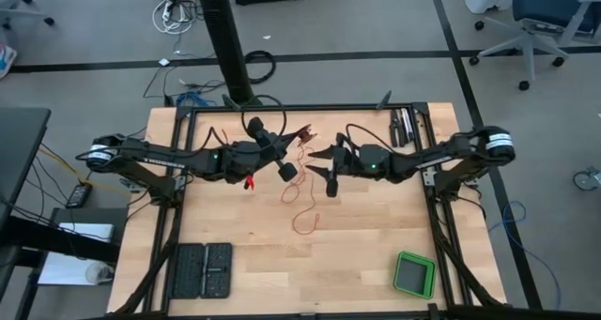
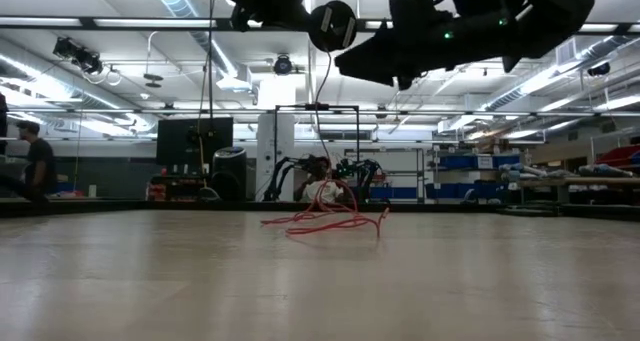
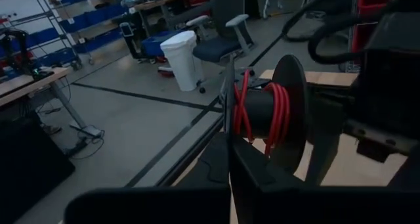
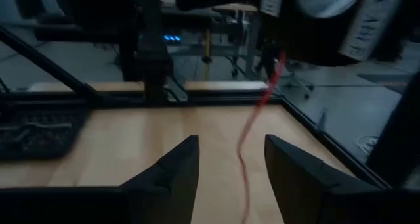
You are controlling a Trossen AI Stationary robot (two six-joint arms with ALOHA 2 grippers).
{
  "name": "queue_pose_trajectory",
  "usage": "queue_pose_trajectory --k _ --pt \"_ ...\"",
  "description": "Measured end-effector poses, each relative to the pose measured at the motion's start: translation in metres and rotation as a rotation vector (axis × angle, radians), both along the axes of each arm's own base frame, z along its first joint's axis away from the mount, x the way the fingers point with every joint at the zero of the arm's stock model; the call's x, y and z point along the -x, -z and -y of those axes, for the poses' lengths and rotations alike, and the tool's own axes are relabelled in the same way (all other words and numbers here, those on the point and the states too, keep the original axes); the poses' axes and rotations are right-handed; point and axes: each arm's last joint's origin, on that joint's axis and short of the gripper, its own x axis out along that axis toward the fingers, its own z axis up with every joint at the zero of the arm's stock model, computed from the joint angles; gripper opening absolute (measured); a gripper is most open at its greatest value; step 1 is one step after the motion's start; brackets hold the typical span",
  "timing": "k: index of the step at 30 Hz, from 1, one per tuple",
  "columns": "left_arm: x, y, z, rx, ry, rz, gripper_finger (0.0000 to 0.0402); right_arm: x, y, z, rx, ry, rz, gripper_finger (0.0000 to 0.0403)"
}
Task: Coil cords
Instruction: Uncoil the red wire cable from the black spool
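Left of the table's [image 1: 376, 264] centre, the left gripper [image 1: 268, 151] clamps a black spool [image 1: 287, 170] wound with red cord [image 1: 302, 207], jaws tight on it. The cord hangs from the spool to a loose heap at table centre. Right of the spool, the right gripper [image 1: 329, 175] hovers, jaws partly open, holding nothing.

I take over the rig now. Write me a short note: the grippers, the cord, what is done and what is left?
Left gripper: shut on the black spool, raised above the table.
Right gripper: open, empty, the red cord hanging between its fingers.
Done: a few turns wound on the spool.
Left: most of the cord lies loose on the table; wind it.
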Motion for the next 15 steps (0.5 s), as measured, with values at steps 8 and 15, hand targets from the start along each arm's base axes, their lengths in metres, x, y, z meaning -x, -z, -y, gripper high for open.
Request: queue_pose_trajectory --k 8,15 --pt "-0.001 -0.004 0.0 0.007 0.0 0.046 0.0 -0.011 0.027 0.005 -0.009 0.026 -0.058 0.0157" --pt "-0.001 -0.009 0.0 0.008 0.003 0.108 0.0 -0.016 0.058 0.011 -0.093 0.063 -0.172 0.0157"
